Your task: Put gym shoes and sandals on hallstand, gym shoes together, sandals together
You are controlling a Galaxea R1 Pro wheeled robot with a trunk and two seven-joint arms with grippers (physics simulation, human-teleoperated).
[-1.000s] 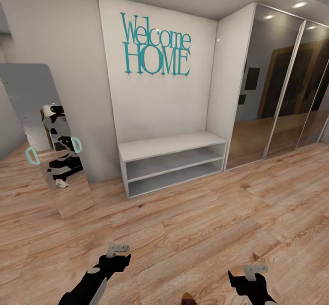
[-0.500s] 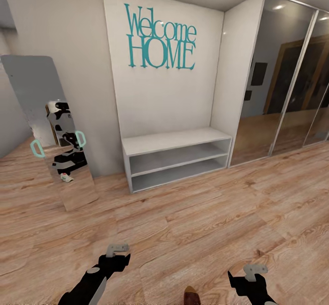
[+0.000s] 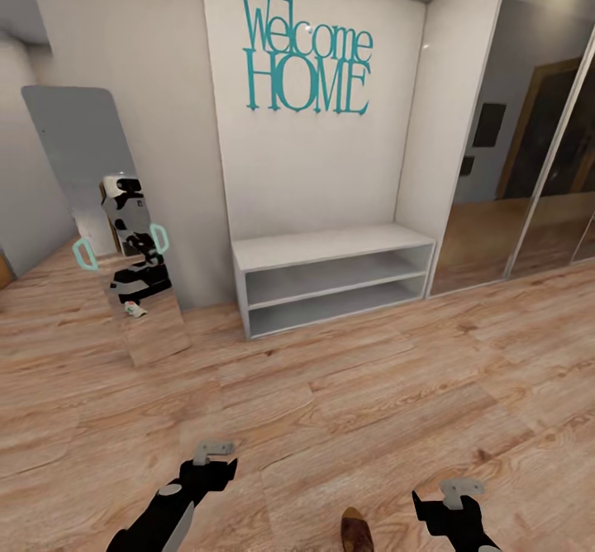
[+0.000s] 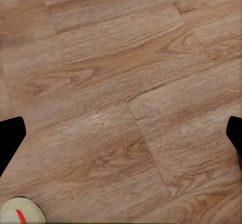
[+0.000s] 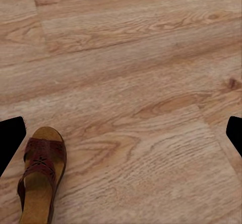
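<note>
Near, bottom edge: my left gripper [image 3: 213, 451] and right gripper [image 3: 461, 487], fingers spread, empty. Between them, flat brown cut-out leather sandal [image 3: 356, 532] on wood-plank floor [image 3: 347, 403]. Far, centre: low white two-shelf bench [image 3: 335, 278]. It is the hallstand.

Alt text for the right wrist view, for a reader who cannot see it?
A single dark brown sandal with a cut-out upper and tan insole lies on the light wood-plank corridor floor, which is otherwise bare. The dark tips of the right gripper's fingers show at both side edges, spread wide, holding nothing.
</note>
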